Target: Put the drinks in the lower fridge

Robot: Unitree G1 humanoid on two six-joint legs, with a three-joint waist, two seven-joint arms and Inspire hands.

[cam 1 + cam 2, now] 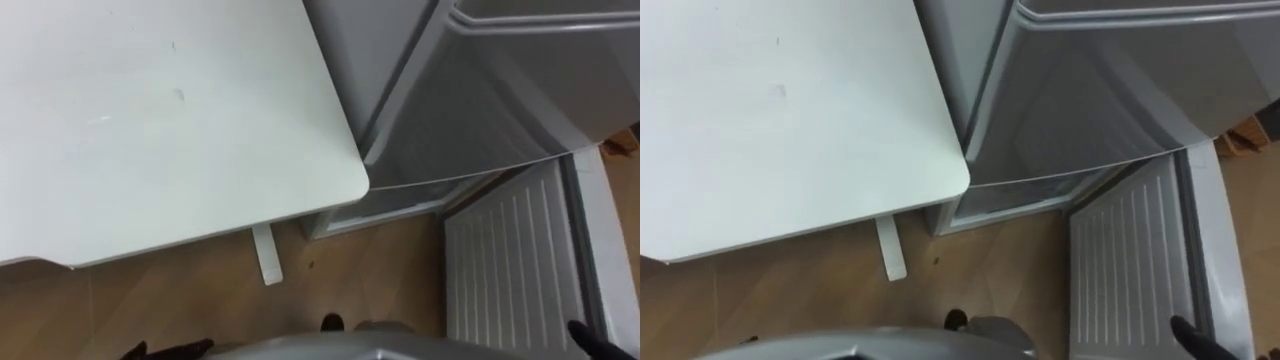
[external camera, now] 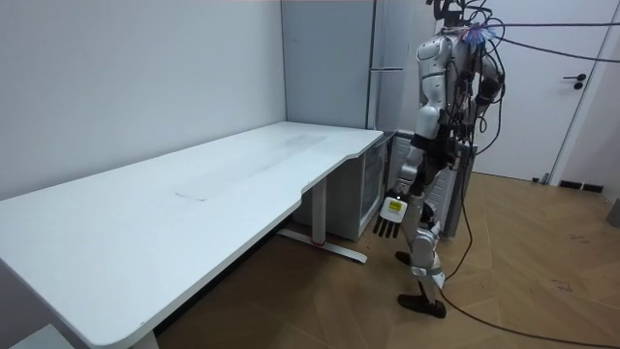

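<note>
Left eye view: lower fridge's white ribbed door (image 1: pixel 510 265) stands swung open to the right, presumably so the compartment is free for loading. White rounded worktop (image 1: pixel 150 120) at left. Dark tip of right hand (image 1: pixel 588 338) at bottom edge, can't tell its fingers. Right eye view: same layout. Room view: robot stands to the right of the worktop, by the open fridge (image 2: pixel 334 78) door, left hand (image 2: pixel 389 218) hanging by the thigh, fingers slack, gripping nothing. Can't tell where the drinks are
</note>
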